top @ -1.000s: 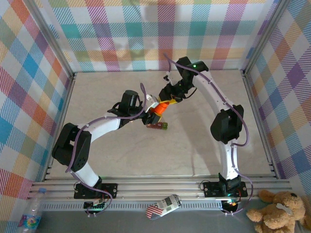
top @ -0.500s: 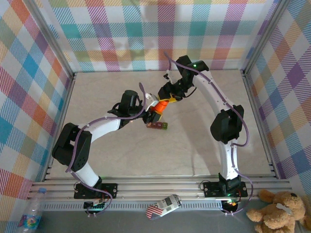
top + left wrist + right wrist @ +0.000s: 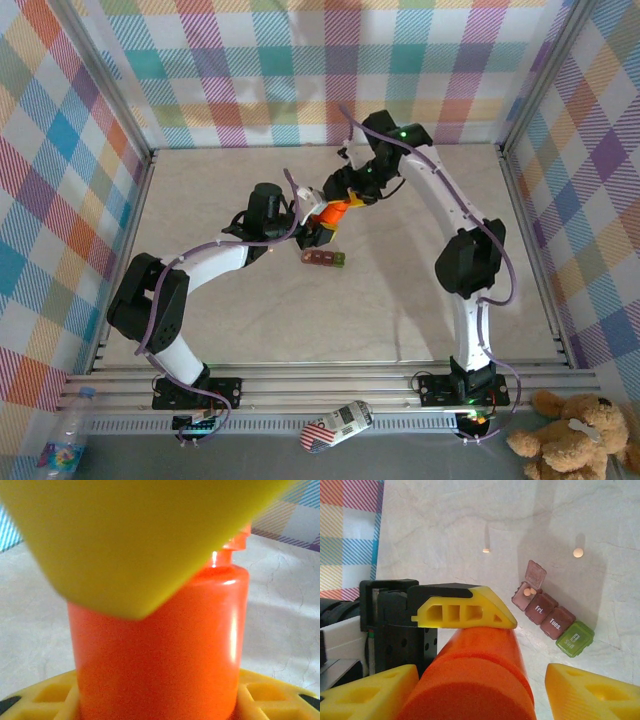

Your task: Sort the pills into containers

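Containers: a strip of four joined boxes is being seen right of centre in the right wrist view, lying flat on the pale table. In the overhead view it is being found near frame centre, just below both grippers. Three boxes are being noted as dark red-brown, the lower-right end box as green. The lid of the upper-left end box is being seen standing open, with pale pills lying inside. Two more pills are being noted loose on the table above the strip, one at upper centre and one at upper right, well apart. An orange bottle is being clamped across its body by the left gripper. The right gripper is being seen with jaws apart on either side of the bottle's end, a clear gap showing beside the right-hand pad.
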### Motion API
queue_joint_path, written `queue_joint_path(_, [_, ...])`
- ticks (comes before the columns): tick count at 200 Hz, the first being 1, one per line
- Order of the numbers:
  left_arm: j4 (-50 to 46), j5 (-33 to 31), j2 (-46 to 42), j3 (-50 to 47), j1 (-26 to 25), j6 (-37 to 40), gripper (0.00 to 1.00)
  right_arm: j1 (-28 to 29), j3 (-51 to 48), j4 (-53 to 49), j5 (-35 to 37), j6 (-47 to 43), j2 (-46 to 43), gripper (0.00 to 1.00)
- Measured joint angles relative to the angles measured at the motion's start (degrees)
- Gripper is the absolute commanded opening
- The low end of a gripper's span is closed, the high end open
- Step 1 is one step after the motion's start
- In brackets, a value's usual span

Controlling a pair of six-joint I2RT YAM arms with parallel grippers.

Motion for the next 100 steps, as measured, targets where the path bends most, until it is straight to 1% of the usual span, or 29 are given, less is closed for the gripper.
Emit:
queue_joint_path(33, [1.0, 0.0, 0.0, 0.0, 0.0, 0.0, 0.00, -1.4, 0.0, 1.5, 0.3, 1.2, -2.1, 0.74])
queue_joint_path(72, [1.8, 0.0, 0.0, -0.1, 0.0, -0.3, 0.00, -2.5, -0.5, 3.9, 0.2, 3.0, -4.5, 0.74])
queue_joint_path(86, [2.1, 0.0, 0.0, -0.3, 0.0, -0.8, 0.00, -2.6, -3.5, 6.7, 0.3, 4.0, -6.8, 0.74])
queue_joint_path(100, [3.1, 0.1, 0.0, -0.7, 0.0, -1.6, 0.00, -3.1, -10.1, 11.7, 0.8, 5.7, -10.9, 0.74])
